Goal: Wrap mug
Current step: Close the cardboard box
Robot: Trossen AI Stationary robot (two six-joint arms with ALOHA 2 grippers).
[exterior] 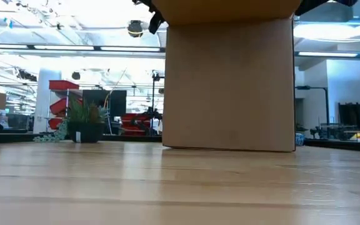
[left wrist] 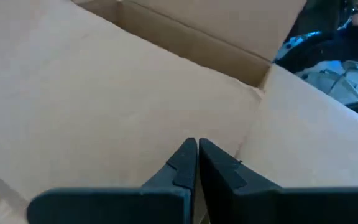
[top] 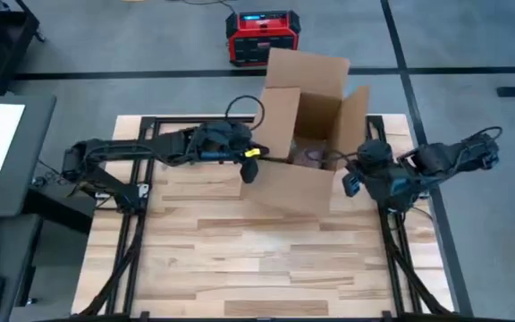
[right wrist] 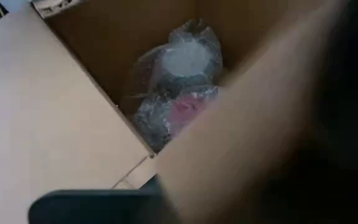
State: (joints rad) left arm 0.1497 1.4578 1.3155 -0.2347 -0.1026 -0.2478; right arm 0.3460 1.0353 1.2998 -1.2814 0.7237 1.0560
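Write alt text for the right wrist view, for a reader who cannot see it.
A mug bundled in clear bubble wrap, with a pink-red patch showing through, lies at the bottom of an open brown cardboard box. A box flap crosses the near part of the picture and hides most of the right pincer.

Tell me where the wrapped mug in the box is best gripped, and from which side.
Probably from above, through the open top: the cardboard box walls block every side. Grip the wrapped mug across its rounded body, where the bubble wrap bulges; its handle cannot be seen.
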